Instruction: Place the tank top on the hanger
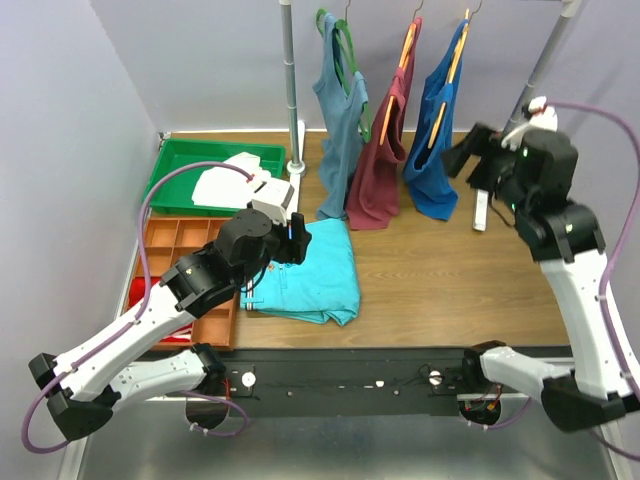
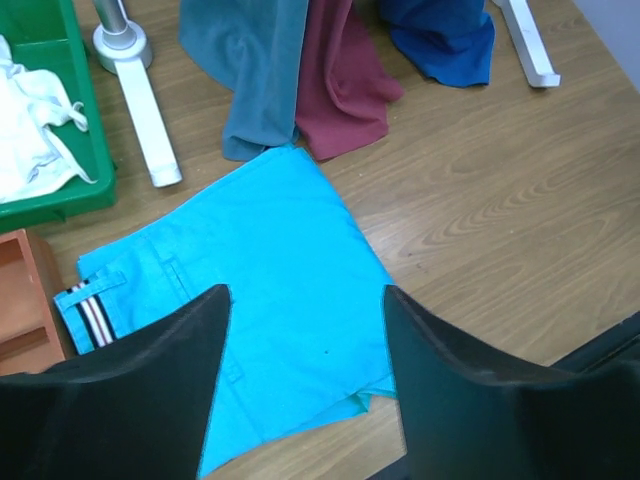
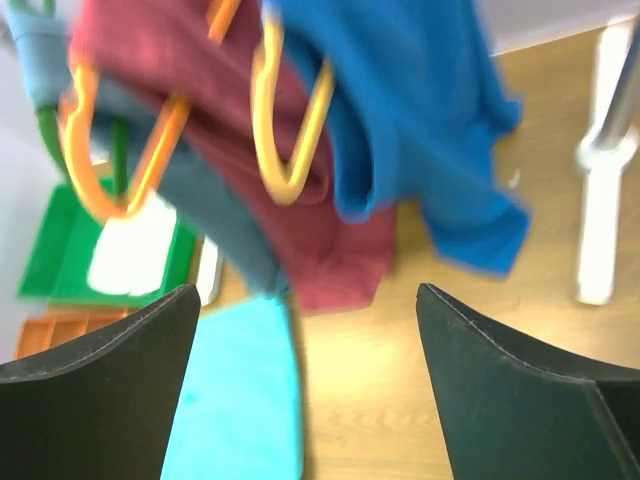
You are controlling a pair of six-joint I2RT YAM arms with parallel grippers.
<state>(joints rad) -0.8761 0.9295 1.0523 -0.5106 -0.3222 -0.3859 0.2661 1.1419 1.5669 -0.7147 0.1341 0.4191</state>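
At the left of the top view I see a green plastic tray (image 1: pixel 185 160) with a white cloth (image 1: pixel 225 185) in it. Just below it sits an orange tray with little boxes (image 1: pixel 180 240).

My left gripper (image 1: pixel 295 240) hangs over a folded turquoise garment (image 1: pixel 310 270) that lies flat on the brown wooden table (image 1: pixel 450 280). In the left wrist view the left gripper (image 2: pixel 305 330) has its two black fingers spread wide. It holds nothing, and the turquoise garment (image 2: pixel 270 270) shows between them.

Next, at the top middle, three tops hang in a row. First comes a grey-blue tank top (image 1: pixel 340 130) on a green hanger, then a dark red top (image 1: pixel 385 150).

The royal blue tank top (image 1: pixel 435 140) is the one furthest right. It hangs on the light-orange plastic hanger (image 1: pixel 457 55), with its bottom edge down on the table.

My right gripper (image 1: pixel 462 155) is up in the air just to the right of the royal blue tank top. In the right wrist view, which is blurry, the right gripper (image 3: pixel 307 300) is spread wide and holds nothing. The royal blue tank top (image 3: pixel 420 120) and the hanger (image 3: pixel 263 110) are in the upper middle of that view.
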